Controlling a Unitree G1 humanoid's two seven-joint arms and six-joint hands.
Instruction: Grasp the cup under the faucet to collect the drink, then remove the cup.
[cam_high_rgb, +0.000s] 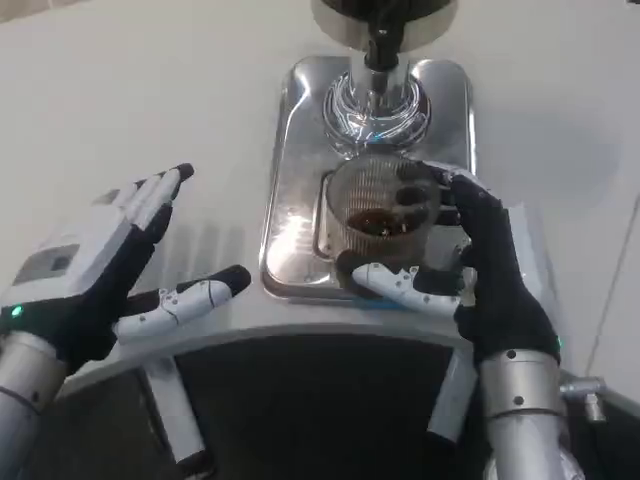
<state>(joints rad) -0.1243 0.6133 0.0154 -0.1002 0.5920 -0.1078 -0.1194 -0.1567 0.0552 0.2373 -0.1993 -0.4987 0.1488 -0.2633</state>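
The right robot hand (490, 270) wraps around the ribbed clear cup (380, 215), which sits on the steel drip tray (290, 150) below the faucet (380, 45), dark drink already inside. Pulled away tilted or too fast, I reckon it slops over, or the rim clips the spout. The left robot hand (110, 270) hovers open, holding nothing, over the white tabletop (130, 90).

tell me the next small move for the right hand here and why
Probably draw the cup back off the drip tray, keeping it upright. The right hand already wraps the cup, dark drink sits in its bottom, and it stands just in front of the faucet. The left hand waits open, apart.
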